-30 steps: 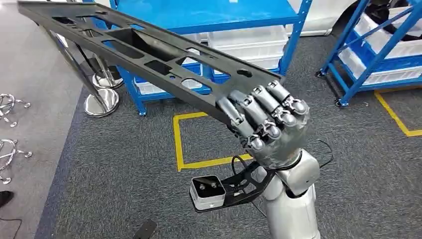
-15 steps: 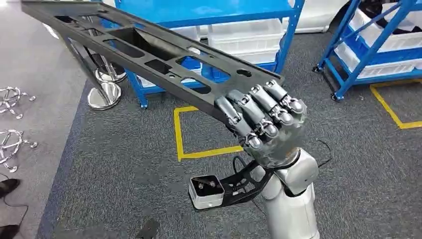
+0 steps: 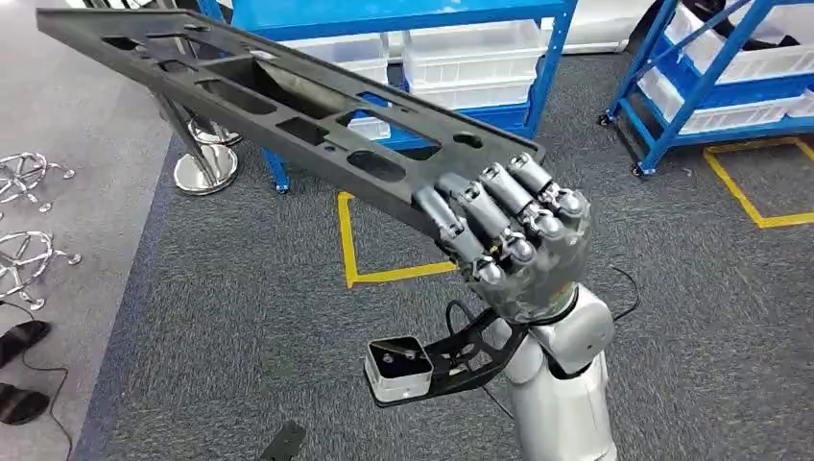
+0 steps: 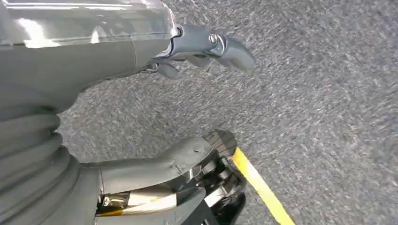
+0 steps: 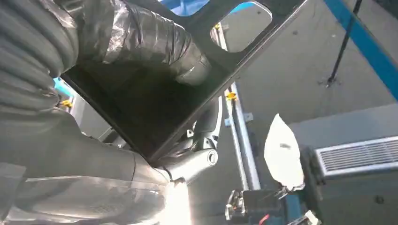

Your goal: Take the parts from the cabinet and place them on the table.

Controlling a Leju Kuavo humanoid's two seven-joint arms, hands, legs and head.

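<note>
Right hand point(image 3: 514, 240) grips the black part point(image 3: 278, 106); left hand point(image 4: 187, 154) seemingly holds nothing.

Ahead of me stand two blue shelving racks point(image 3: 538, 72) and point(image 3: 715, 82), each loaded with white plastic bins point(image 3: 470, 58). Yellow tape point(image 3: 350, 240) marks squares on the grey carpet point(image 3: 240, 317). To my left are chrome stanchion bases point(image 3: 206, 168), chrome stool bases on casters and a pair of black shoes point(image 3: 21, 370).
</note>
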